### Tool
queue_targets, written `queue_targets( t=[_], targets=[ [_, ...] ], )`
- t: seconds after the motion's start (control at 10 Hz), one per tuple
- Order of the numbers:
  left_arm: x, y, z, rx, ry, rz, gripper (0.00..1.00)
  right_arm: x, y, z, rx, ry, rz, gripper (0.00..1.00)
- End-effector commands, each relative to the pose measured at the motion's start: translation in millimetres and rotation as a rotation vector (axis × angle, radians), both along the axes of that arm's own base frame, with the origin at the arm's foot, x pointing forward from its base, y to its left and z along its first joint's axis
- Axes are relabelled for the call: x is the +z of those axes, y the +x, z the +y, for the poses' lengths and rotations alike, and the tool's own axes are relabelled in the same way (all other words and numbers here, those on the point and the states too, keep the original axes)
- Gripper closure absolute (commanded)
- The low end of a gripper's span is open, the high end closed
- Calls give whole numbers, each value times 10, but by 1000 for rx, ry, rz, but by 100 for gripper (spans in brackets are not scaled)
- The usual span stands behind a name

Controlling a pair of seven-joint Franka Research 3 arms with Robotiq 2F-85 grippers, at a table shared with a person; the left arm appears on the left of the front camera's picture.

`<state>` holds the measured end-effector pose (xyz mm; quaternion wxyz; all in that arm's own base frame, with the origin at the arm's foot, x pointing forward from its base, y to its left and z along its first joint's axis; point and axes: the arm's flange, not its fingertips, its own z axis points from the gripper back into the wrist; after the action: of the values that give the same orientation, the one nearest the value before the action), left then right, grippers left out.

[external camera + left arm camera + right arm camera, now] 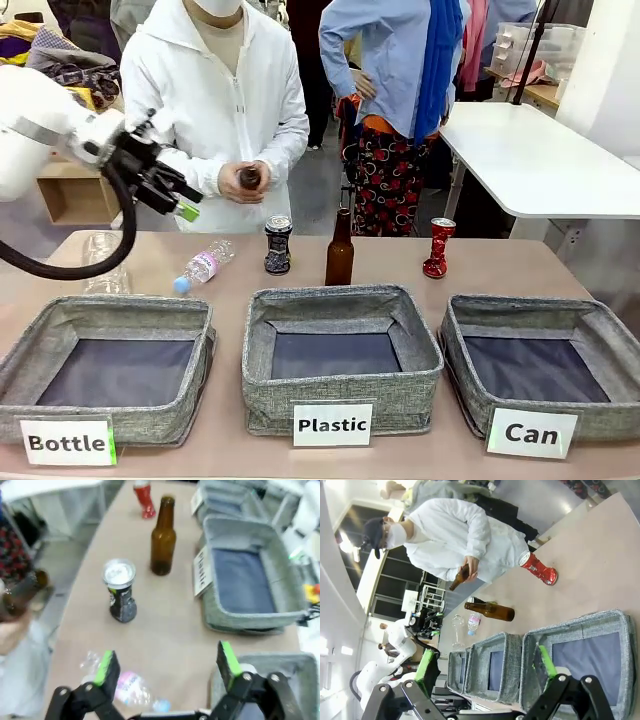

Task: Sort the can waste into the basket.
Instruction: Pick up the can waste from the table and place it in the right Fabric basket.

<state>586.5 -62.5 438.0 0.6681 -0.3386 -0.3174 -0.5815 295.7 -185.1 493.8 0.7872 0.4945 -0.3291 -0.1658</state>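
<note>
Left tool (182, 203), fingers spread with nothing between them, held in the air above the left end of the surface (500, 265), over a plastic bottle (205, 266) lying on its side. Right tool (485, 662), likewise spread and holding nothing; of the three bins, the basket (470, 395) marked "Can" lies nearest it. The basket sits at the near right of the surface, its dark lining in full view. In a row beyond the bins: dark can (278, 245), upright; brown glass bottle (340, 250), upright; red can (438, 247), dented and possibly leaning a little. Bins labelled "Plastic" (340, 385) and "Bottle" (120, 306) stand at centre and left. The person's hands (240, 182), at the far side, clasp a second brown bottle (248, 177)
</note>
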Motion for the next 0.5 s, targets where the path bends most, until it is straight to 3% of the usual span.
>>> queue_targets(
  t=[0.0, 0.2, 0.4],
  targets=[
    [402, -687, 695, 89, -53, -28, 0, 3, 29, -14, 2, 0, -36, 0],
    [710, -1447, 1323, 247, -88, -70, 0, 3, 29, -14, 2, 0, -36, 0],
    [773, -2035, 1909, 395, -154, -92, 0, 3, 29, -14, 2, 0, -36, 0]
  ],
)
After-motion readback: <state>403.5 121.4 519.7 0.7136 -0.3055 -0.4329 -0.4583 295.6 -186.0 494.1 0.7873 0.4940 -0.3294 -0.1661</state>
